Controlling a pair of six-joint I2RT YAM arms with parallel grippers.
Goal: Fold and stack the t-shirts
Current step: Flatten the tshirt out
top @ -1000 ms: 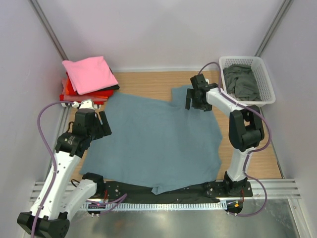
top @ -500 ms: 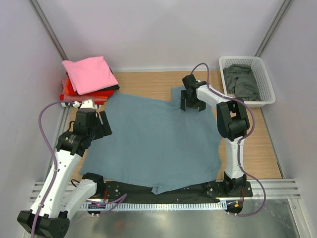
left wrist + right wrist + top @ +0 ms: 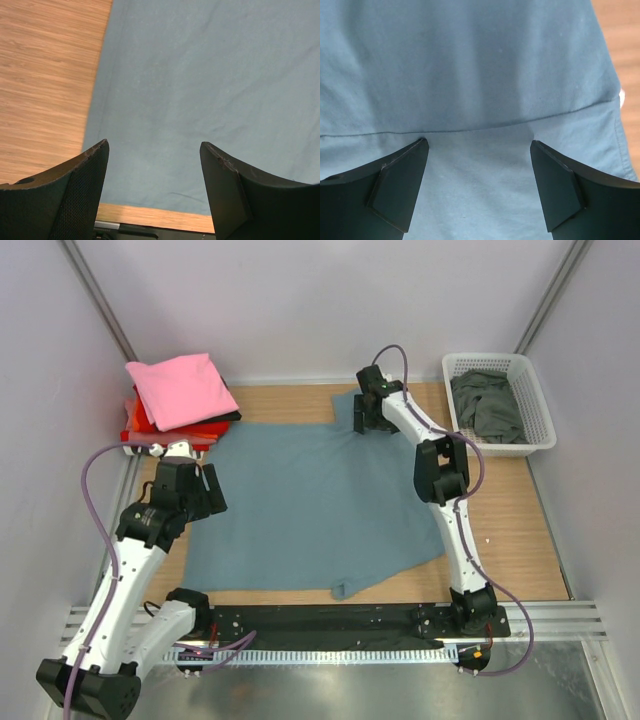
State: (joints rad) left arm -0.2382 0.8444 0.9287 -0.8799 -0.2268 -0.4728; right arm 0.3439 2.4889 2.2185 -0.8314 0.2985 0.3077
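Folded stack (image 3: 180,390) (pink on top) sits far left, the slate-blue t-shirt (image 3: 320,500) lies spread and unfolded in the middle, a grey-green t-shirt (image 3: 490,405) waits in the far-right basket (image 3: 485,357), and the left gripper (image 3: 155,165) hangs over the blue cloth while the right gripper presses down on it and drags it, both with jaws apart, empty.

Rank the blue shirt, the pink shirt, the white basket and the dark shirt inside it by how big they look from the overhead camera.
1. the blue shirt, clearly largest.
2. the white basket.
3. the pink shirt.
4. the dark shirt, smallest, though it lies crumpled.
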